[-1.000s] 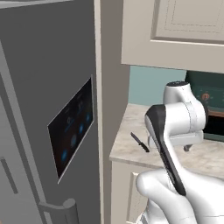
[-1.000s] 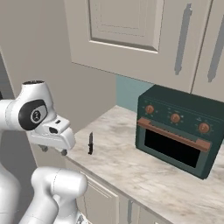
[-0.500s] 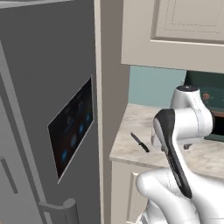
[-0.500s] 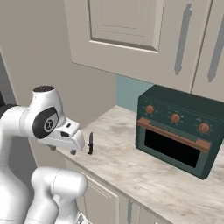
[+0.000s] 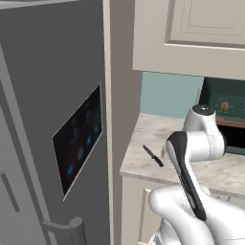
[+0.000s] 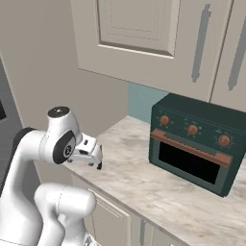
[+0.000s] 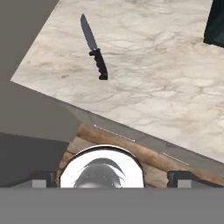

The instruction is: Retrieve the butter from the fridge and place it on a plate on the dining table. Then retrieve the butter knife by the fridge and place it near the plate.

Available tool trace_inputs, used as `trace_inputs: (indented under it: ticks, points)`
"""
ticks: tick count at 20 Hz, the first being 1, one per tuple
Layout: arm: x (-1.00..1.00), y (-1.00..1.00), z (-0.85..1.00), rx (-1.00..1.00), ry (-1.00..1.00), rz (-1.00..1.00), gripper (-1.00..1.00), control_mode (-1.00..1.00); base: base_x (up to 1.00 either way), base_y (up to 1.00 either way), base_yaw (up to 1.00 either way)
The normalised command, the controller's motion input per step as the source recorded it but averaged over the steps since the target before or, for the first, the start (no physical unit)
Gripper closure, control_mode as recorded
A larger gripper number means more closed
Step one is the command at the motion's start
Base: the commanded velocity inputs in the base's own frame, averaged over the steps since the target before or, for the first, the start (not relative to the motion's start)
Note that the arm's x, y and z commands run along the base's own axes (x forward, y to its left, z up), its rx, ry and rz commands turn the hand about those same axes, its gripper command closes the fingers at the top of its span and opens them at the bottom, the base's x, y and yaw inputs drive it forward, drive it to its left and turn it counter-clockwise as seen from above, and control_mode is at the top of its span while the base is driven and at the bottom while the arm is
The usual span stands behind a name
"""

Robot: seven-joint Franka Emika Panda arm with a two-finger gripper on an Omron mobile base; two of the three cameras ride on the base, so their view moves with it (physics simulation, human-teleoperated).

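The butter knife (image 7: 95, 48), slim and dark, lies flat on the marbled counter (image 7: 153, 78) near its left end, its blade pointing away from the handle. In the left base view the butter knife (image 5: 153, 156) rests just right of the tall grey fridge (image 5: 48, 95) with its dark blue-lit panel (image 5: 79, 143). My gripper (image 6: 94, 157) hovers above the counter's front edge, short of the knife, and is open with nothing between its fingertips (image 7: 43, 179). In the right base view the hand covers the knife. The butter, the plate and the dining table are out of view.
A dark green toaster oven (image 6: 197, 144) stands on the counter (image 6: 158, 192) to the right of the knife. Cream wall cabinets (image 6: 144, 38) hang overhead. A beige side panel (image 5: 122, 95) separates fridge and counter. Cream base cabinets (image 5: 136, 206) sit below.
The arm has swung right and forward towards the counter, bringing the hand over the counter's front edge and in front of the knife in the right base view. The knife has not moved.
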Motion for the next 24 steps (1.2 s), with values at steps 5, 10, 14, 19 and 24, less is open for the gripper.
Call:
trace_inputs:
  ticks: [5, 10, 14, 19, 24]
  points:
    - [0.7, 0.0, -0.23, 0.0, -0.02, 0.04, -1.0, -1.0, 0.0, 0.0, 0.0]
    - [0.66, 0.0, -0.21, 0.0, 0.0, 0.04, -1.0, -1.0, 0.0, 0.0, 0.0]
    - [0.6, 0.0, -0.25, 0.0, 0.0, 0.05, -1.0, -1.0, 0.0, 0.0, 0.0]
    - [0.56, 0.0, -0.3, 0.0, 0.02, 0.07, -1.0, -1.0, 0.0, 0.0, 0.0]
    - [0.44, 0.0, -0.34, 0.0, 0.08, 0.07, -1.0, -1.0, 0.0, 0.0, 0.0]
